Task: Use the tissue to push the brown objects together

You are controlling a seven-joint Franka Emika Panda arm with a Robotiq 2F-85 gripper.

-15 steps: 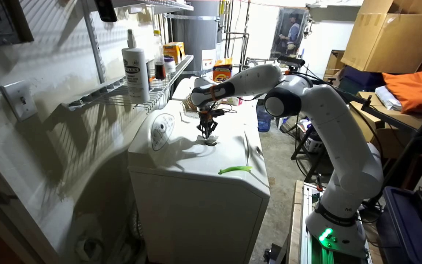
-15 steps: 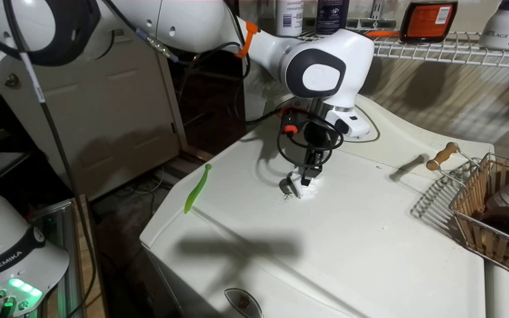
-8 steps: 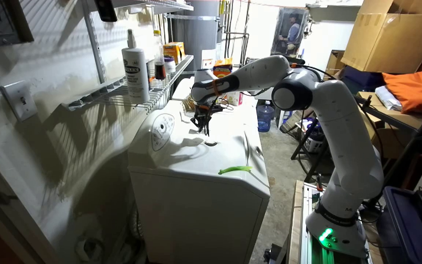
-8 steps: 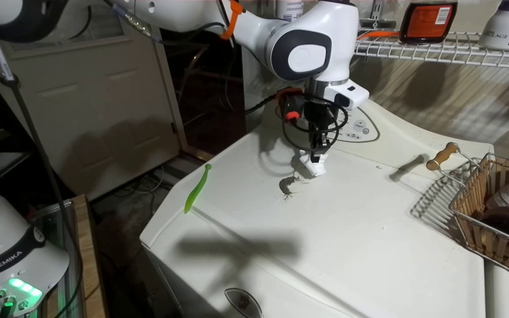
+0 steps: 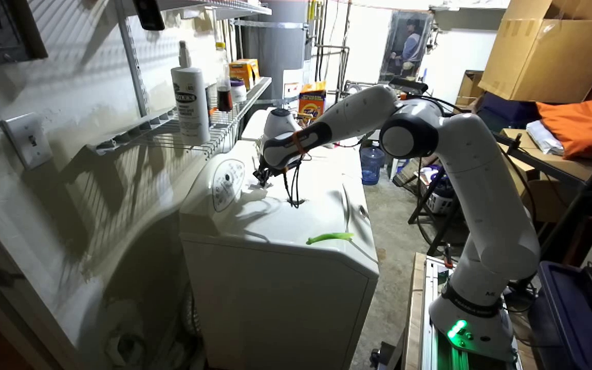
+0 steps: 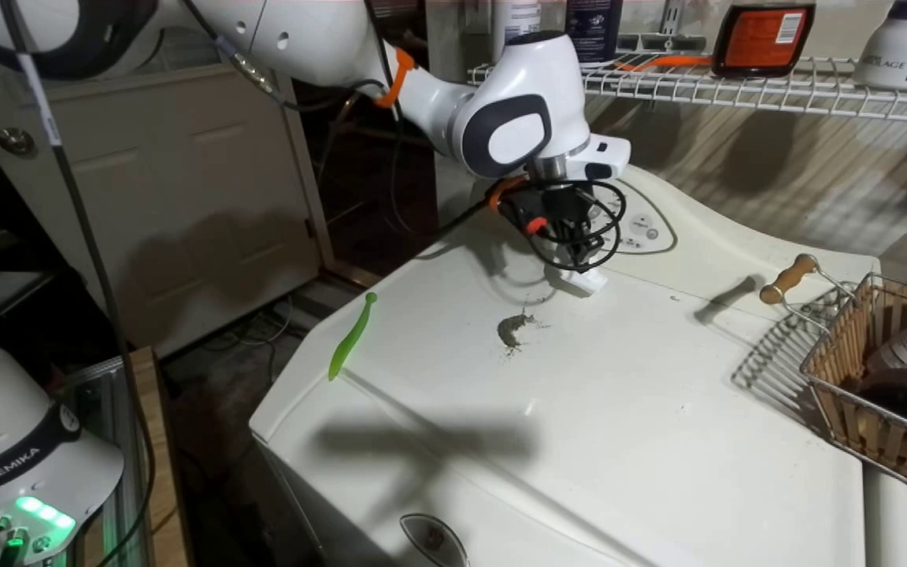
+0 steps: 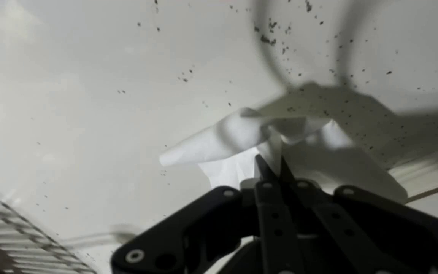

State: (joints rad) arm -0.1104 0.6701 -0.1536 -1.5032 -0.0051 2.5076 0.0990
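A dark brown, crescent-shaped pile of crumbs (image 6: pixel 512 331) lies on the white machine top. Fine specks (image 7: pixel 265 39) are scattered around it in the wrist view. My gripper (image 6: pixel 577 261) is beyond the pile, toward the control panel, and points down. Its fingers are shut on the white crumpled tissue (image 6: pixel 586 282), which spreads out past the fingertips in the wrist view (image 7: pixel 226 139). The tissue is apart from the pile; I cannot tell whether it touches the surface. In an exterior view, cables partly cover the pile, and the gripper (image 5: pixel 261 177) is beside the control dial.
A green worm-shaped object (image 6: pixel 352 337) lies near the machine's edge. A wire basket (image 6: pixel 839 378) with a wooden handle and bottles stands at the right. The control panel (image 6: pixel 638 224) rises behind the gripper, below a wire shelf (image 6: pixel 776 90) with bottles.
My gripper has lifted the tissue away from the pile and carried it back toward the control panel. The pile, partly covered by the tissue before, now shows whole. The gripper has stayed shut.
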